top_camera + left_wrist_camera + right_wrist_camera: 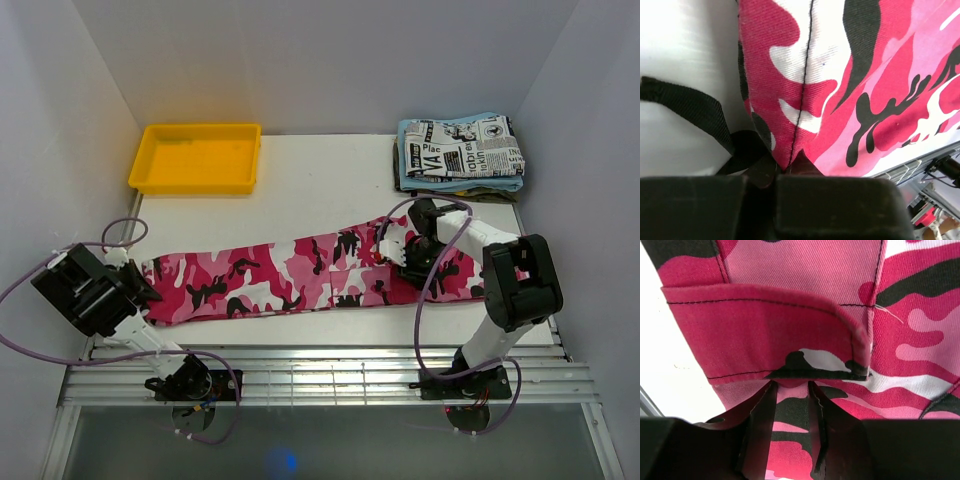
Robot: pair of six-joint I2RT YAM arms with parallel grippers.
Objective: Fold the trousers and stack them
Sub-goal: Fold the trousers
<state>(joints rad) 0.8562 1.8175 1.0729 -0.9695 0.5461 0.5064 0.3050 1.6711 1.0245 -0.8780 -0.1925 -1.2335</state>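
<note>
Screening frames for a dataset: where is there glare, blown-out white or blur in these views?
Top external: evenly lit, sharp, trousers crisp. Left wrist: weave sharp, table blown out white, left gripper near-black. Right wrist: cloth sharp, table edge washed out, right gripper silhouetted.

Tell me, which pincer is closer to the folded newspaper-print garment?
Right. The right pincer is over the trousers, close by the newspaper-print garment; the left pincer is at the trousers' far end, across the table.

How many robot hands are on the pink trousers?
2. The left hand is at the left end of the trousers. The right hand is on the right part, by a pocket flap. No others are in view.
</note>
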